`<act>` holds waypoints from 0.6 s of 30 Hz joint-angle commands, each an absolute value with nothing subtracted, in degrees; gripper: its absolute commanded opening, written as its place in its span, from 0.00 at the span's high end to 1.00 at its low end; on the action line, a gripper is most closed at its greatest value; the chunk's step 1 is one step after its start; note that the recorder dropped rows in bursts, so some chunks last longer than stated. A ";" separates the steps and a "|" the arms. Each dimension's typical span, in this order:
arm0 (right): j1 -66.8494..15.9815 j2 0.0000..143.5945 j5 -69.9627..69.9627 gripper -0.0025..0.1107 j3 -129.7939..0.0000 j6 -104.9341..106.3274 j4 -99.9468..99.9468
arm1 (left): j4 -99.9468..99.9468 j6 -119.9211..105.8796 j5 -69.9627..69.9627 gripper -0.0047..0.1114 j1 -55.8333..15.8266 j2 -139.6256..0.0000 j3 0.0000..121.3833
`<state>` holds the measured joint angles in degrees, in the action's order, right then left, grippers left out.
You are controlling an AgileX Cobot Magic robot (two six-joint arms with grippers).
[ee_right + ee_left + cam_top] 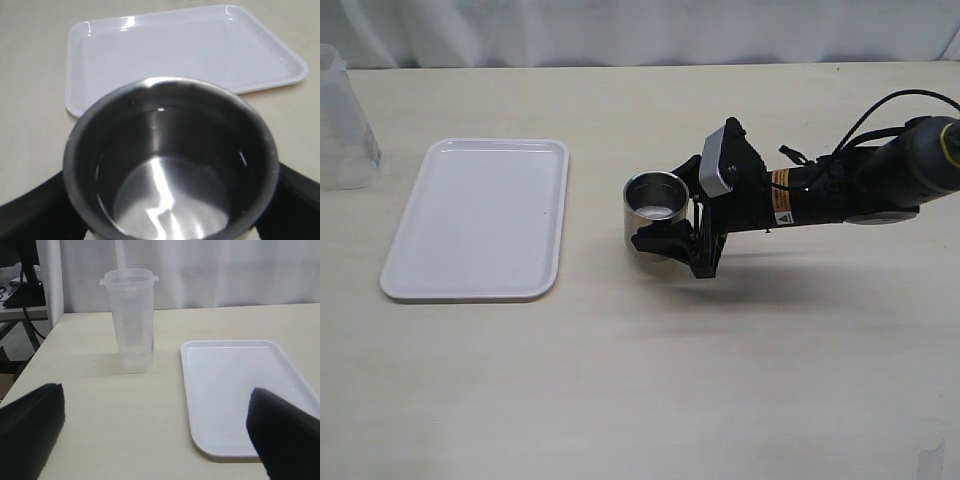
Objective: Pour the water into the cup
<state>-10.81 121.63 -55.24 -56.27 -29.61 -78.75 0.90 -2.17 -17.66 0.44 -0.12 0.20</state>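
The steel cup [645, 222] stands upright on the table at the middle, right of the tray. My right gripper [662, 203] reaches in from the right with a finger on each side of the cup, shut on it. In the right wrist view the cup [100, 130] fills the frame, and the water [170, 200] is a shallow shiny layer at its bottom; the black fingers [30, 215] flank it. My left gripper [157, 440] is open and empty, well above the table. It is out of the exterior view.
A white tray [480, 215] lies empty left of the cup, and also shows in the left wrist view [240, 390] and the right wrist view [175, 45]. A tall translucent plastic container [340, 120] stands at the far left edge, upright in the left wrist view [131, 320].
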 commanded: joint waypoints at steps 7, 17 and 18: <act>-10.85 121.22 -57.11 0.94 -56.55 -29.75 -77.56 | 0.35 -1.65 -17.41 0.17 -0.04 0.00 0.00; -10.85 121.22 -57.11 0.94 -56.55 -29.75 -77.56 | 0.34 -1.65 -17.52 0.17 -0.04 0.00 0.00; -10.85 121.22 -57.11 0.94 -56.55 -29.75 -77.56 | 0.34 -1.65 -17.52 0.17 -0.04 0.00 0.00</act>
<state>-10.81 121.63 -55.24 -56.27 -29.61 -78.75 1.05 -1.95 -17.66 0.44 -0.12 0.20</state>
